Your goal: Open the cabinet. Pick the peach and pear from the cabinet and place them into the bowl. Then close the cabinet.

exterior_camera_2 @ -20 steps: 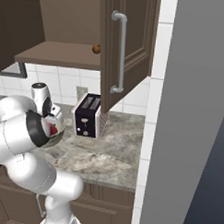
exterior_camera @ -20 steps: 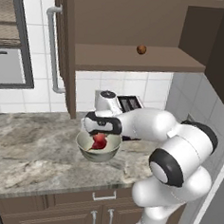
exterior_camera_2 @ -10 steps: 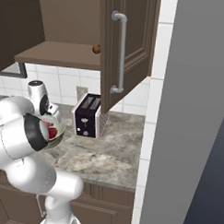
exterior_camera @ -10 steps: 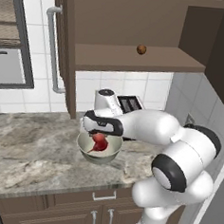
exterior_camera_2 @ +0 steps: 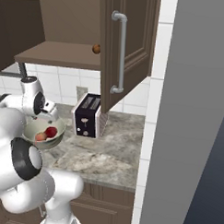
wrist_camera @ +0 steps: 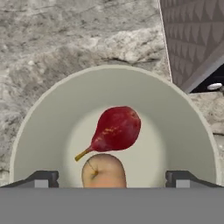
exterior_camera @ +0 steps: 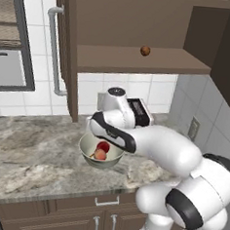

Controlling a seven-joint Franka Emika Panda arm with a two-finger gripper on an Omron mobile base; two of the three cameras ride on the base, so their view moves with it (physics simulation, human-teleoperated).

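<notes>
A: Status on the fruit?

B: Both in. Deep red pear [wrist_camera: 117, 129] with the thin stem end lies in the middle of the wide pale grey-green glossy bowl [wrist_camera: 52, 113]; pale orange-pink peach [wrist_camera: 104, 171] sits touching it. Bowl's on the grey marbled counter [exterior_camera: 30, 154], just beside the black toaster [exterior_camera_2: 87, 115].

A: Gripper?

B: Two-finger gripper [wrist_camera: 112, 178] hangs directly over the bowl, looking down into it. Fingertips [wrist_camera: 43, 178] spread wide, one each side of the peach, nothing between them gripped. Peach looks free in the bowl.

A: So only the close is left.

B: My read, yes. Large dark brown wooden cabinet [exterior_camera: 144, 21] stands open, both panelled doors swung out. Small dark brown round fruit [exterior_camera: 145, 51] on the shelf isn't ours.

A: Which way to the doors from the hand?

B: Up and away. Doors sit above the counter, higher than the hand. Left door's long vertical silver bar handle [exterior_camera: 54, 51] is up and to the arm's left; right door's handle [exterior_camera_2: 121, 52] is up and to the right, past the toaster. Handles run vertical, so push on the door face or edge, sideways swing.

A: Nearer one?

B: Can't tell for sure. Lift clear of the bowl rim first.
</notes>
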